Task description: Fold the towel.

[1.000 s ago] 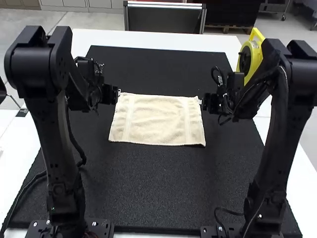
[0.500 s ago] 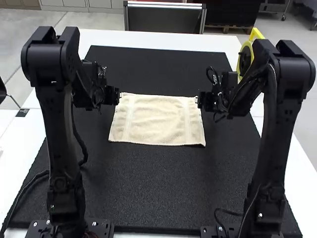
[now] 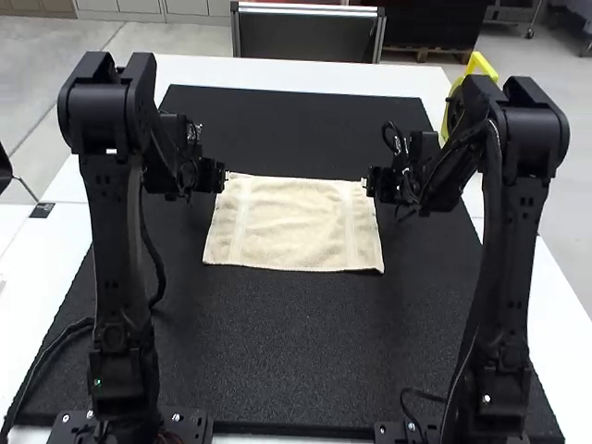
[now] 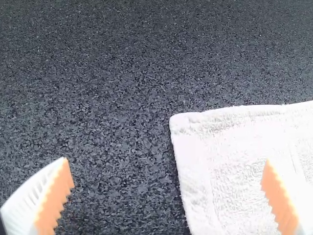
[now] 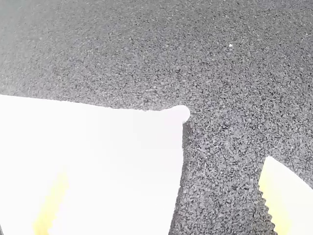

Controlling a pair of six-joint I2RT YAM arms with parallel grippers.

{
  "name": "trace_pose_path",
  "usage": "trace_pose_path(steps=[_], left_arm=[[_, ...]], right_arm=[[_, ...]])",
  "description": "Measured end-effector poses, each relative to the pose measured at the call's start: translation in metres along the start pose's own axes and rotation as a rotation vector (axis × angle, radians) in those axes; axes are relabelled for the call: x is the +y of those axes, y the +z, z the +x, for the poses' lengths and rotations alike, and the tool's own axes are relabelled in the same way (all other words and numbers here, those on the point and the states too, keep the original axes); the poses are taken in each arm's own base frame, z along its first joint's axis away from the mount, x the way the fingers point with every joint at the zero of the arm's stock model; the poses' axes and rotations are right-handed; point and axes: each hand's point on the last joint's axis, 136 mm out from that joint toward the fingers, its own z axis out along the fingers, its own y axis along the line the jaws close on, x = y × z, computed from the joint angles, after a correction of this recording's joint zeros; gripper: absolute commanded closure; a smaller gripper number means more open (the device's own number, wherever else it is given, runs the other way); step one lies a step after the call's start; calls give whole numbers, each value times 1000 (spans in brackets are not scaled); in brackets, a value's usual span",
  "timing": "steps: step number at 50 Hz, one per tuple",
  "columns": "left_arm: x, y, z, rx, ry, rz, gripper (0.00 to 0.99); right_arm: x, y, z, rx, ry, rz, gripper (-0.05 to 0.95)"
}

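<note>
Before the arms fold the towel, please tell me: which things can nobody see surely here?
- Underside of the towel: high view, covered by its upper side.
- Part of the towel: left wrist view, cut off by the edge.
- Whether the left claw or right claw touches it: high view, tips too small.
- Lower part of the yellow object: high view, behind the right arm.

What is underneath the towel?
The towel lies spread on the black mat, which shows around its edges. Anything else beneath it is covered and cannot be seen.

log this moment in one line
towel spread, unfolded; left gripper open at far left corner; right gripper open at far right corner
</note>
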Motion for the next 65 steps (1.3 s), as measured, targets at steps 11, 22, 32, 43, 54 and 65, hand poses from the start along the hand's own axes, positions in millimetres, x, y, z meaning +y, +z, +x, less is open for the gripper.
trace_pose_path(steps=[11,22,32,43,54,65], left_arm=[[4,13,10,31,-2,1,90],[5,18,9,29,0,2,90],[5,22,4,18,7,6,92],[3,30,7,26,6,25,92],[-3,40,4,28,11,52,92],[-14,47,4,35,22,75,169]], right_arm=[[-3,8,7,13,8,1,-2],[-4,12,11,21,17,0,-2],[-6,18,16,27,19,1,-2],[-7,23,9,13,15,0,-3],[-8,25,10,14,17,-1,-2],[-8,26,10,14,19,0,87]])
